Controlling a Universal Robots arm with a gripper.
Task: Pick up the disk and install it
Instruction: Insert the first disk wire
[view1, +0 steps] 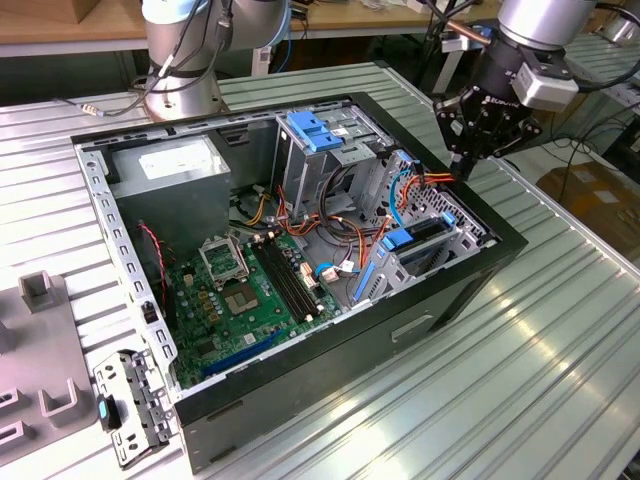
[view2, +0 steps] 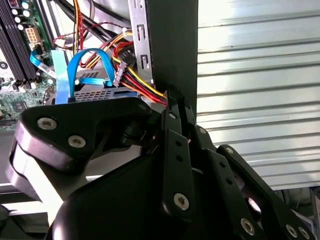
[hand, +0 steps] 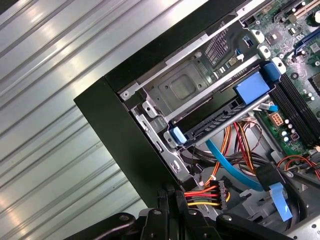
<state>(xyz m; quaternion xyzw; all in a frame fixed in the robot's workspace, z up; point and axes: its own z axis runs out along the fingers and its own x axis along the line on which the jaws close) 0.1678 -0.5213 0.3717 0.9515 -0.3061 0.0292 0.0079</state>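
Gripper (view1: 468, 165) is seen clenched on the power cables, hovering at the computer case (view1: 330, 345) corner. Disk (hand: 216, 120) is seated in the drive cage (hand: 182, 90) just below and inward of it, beside the power cables (hand: 207, 192). Install step is judged still under way; the cables are still grasped.
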